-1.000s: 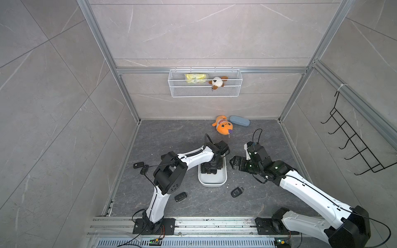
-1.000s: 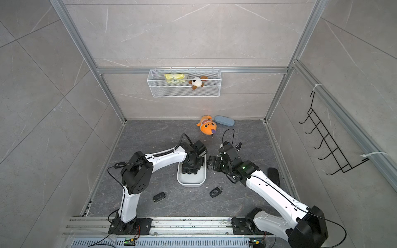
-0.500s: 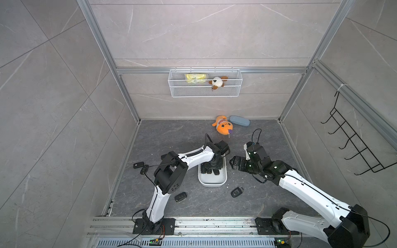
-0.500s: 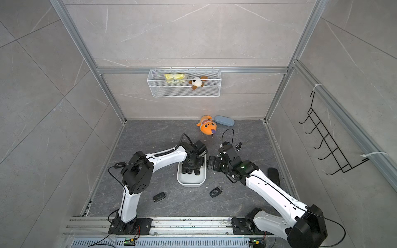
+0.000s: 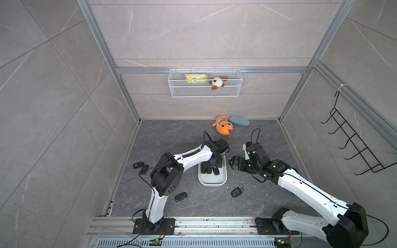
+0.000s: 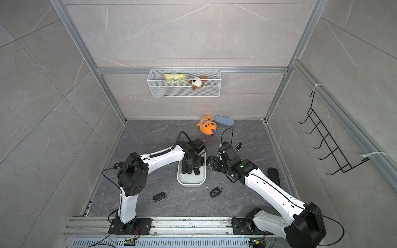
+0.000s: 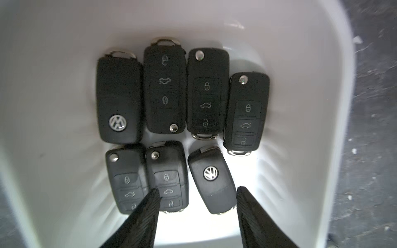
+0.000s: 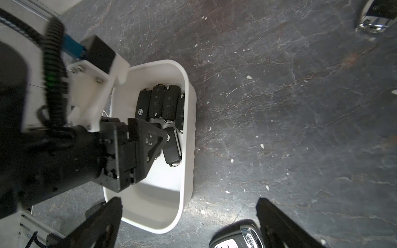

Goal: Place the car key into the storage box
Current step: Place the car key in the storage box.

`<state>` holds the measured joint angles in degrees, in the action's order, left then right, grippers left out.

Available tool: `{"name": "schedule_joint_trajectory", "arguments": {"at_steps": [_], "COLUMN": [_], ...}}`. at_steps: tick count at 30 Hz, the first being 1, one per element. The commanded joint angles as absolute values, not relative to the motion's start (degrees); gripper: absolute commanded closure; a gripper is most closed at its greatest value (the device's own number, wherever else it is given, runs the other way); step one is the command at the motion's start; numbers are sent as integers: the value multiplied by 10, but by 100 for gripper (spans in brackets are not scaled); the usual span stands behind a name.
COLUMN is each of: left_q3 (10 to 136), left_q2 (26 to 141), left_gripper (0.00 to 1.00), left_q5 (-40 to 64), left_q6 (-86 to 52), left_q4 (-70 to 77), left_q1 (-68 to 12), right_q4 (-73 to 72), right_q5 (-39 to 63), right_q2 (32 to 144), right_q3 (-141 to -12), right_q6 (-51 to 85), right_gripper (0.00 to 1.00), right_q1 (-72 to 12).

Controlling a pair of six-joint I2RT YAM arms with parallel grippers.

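Note:
The white storage box (image 5: 212, 185) (image 6: 180, 181) stands on the dark floor between my arms and holds several black car keys. My left gripper (image 5: 212, 165) (image 7: 197, 192) hangs inside it, open. A VW-badged car key (image 7: 211, 182) (image 8: 171, 148) lies flat on the box floor between its fingertips (image 7: 155, 194), apart from the one finger and very near the other. My right gripper (image 5: 233, 165) (image 8: 189, 201) stands open just right of the box rim (image 8: 189, 150), holding nothing. A silver-trimmed car key (image 8: 236, 237) (image 5: 237, 191) lies on the floor below it.
More keys lie loose on the floor (image 5: 180, 196) (image 5: 140, 167) (image 6: 238, 147). An orange plush (image 5: 223, 127) and a blue-grey case (image 5: 239, 121) lie at the back wall. A wire basket (image 5: 204, 85) hangs above and a black hook rack (image 5: 352, 148) on the right wall.
My left gripper's jaws have parted over the box, and the key now lies loose on the box floor. The right arm has hardly moved.

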<state>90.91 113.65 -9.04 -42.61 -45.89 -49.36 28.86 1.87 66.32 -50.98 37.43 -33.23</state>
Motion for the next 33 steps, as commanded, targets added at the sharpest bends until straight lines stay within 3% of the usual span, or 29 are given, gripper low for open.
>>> {"name": "schedule_joint_trajectory", "arguments": {"at_steps": [1, 5, 8, 20, 26, 33], "left_q3": [897, 872, 842, 671, 563, 486], "left_q2": [1064, 1018, 975, 799, 721, 684], "left_gripper": [32, 21, 1, 0, 0, 9], "left_q5": [-126, -161, -186, -260, -219, -154], "left_q6": [-448, -474, -499, -637, -789, -951], "left_q4": [-482, -501, -511, -571, -598, -585], "left_q1": [-494, -492, -489, -481, -475, -476], "right_q4": [255, 223, 203, 159, 147, 143], "right_q5": [52, 83, 96, 136, 148, 153], "right_q2": [673, 688, 706, 791, 817, 826], "right_q3": [-513, -518, -530, -592, -609, -612], "right_q6": [356, 344, 335, 313, 310, 307], "right_gripper": [0, 0, 0, 0, 0, 0], "right_q1": [-331, -338, -355, -408, -417, -423]}}
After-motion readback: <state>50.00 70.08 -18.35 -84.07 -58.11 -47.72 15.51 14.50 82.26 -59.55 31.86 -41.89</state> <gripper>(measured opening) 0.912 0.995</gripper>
